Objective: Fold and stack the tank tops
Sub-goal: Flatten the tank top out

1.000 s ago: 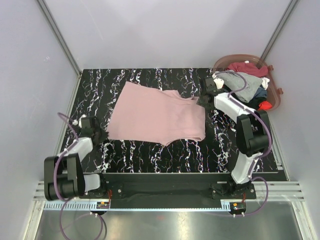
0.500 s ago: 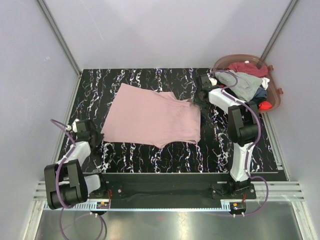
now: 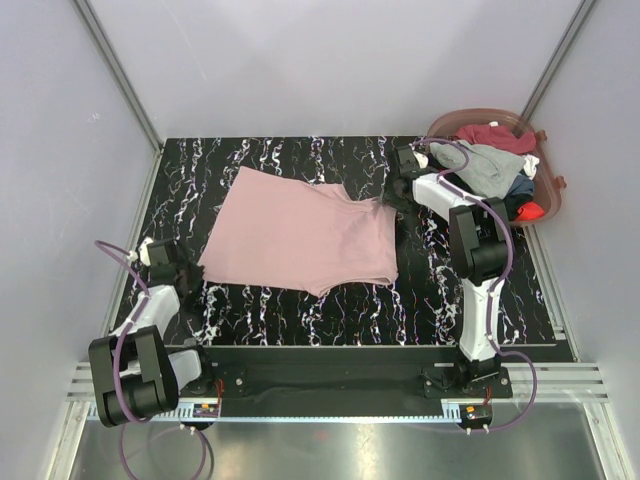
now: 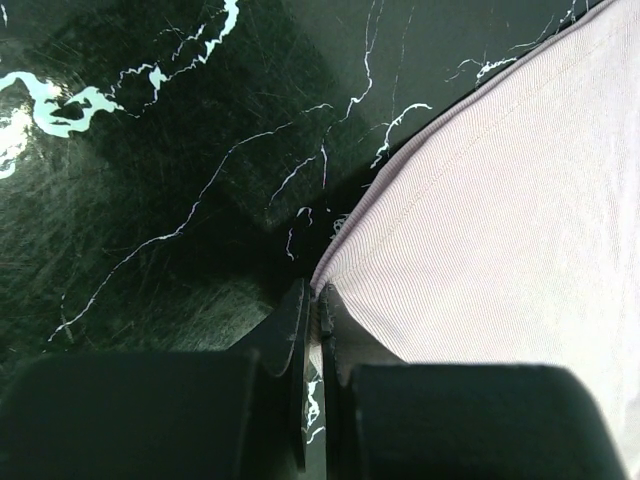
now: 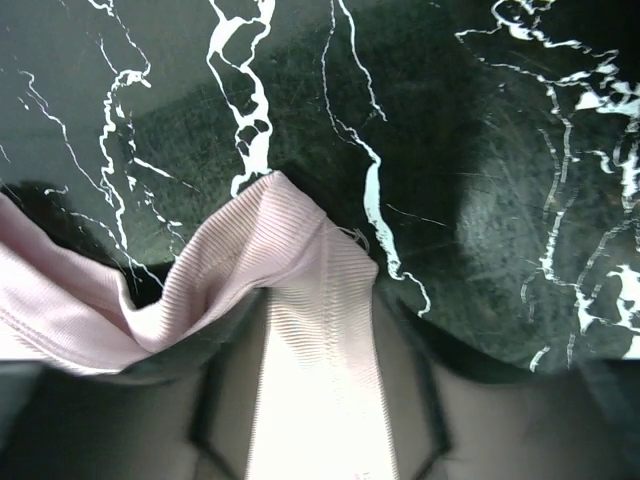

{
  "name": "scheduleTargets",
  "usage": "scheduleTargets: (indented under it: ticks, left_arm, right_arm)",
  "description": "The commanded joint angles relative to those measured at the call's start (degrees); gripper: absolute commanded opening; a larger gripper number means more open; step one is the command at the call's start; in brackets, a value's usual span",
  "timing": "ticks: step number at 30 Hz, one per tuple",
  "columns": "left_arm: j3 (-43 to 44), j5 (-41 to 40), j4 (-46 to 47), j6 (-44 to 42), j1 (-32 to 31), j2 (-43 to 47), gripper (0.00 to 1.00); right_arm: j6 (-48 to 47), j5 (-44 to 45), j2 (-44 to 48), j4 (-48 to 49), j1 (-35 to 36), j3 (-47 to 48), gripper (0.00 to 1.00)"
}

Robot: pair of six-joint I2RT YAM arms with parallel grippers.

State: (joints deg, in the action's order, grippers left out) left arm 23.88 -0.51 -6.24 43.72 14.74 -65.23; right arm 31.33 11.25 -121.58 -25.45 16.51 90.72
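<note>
The pink tank top (image 3: 300, 235) lies spread flat on the black marbled table (image 3: 300, 310). My left gripper (image 3: 188, 272) is at its near-left corner. In the left wrist view the jaws (image 4: 318, 300) are shut on the hem corner of the pink cloth (image 4: 500, 220). My right gripper (image 3: 392, 205) is at the top's far-right shoulder strap. In the right wrist view the strap (image 5: 310, 290) runs down between my open right gripper's fingers (image 5: 320, 400). Grey (image 3: 495, 165), maroon (image 3: 490, 135) and red (image 3: 530, 210) tank tops are piled in the basket.
The round brownish basket (image 3: 552, 185) stands at the table's far-right corner, just behind the right arm. Grey walls enclose the table on three sides. Bare table surface lies in front of the pink top and along the far edge.
The pink top has slid a little to the left, its near-left corner drawn along by my left gripper. My right gripper shifted left and farther back at the strap.
</note>
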Motion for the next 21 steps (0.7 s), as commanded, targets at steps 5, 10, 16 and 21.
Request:
scheduleTargets:
  ticks: [5, 10, 16, 21]
  left_arm:
    - [0.20, -1.24, 2.29, -1.10, 0.64, 1.07, 0.00]
    - [0.20, -1.24, 2.20, -1.27, 0.64, 1.42, 0.00]
    - [0.03, -1.24, 2.55, -1.80, 0.55, 2.13, 0.00]
    - [0.03, -0.81, 2.90, -1.98, 0.55, 1.78, 0.00]
  right_arm:
    - [1.01, 0.80, -3.49, 0.41, -0.34, 4.20, 0.34]
    - [1.98, 8.08, -1.83, -1.00, -0.34, 1.58, 0.00]
    - [3.21, 15.47, 5.38, -1.44, -0.78, -4.22, 0.08]
    - [2.33, 16.79, 5.91, -3.29, -0.78, -4.58, 0.45]
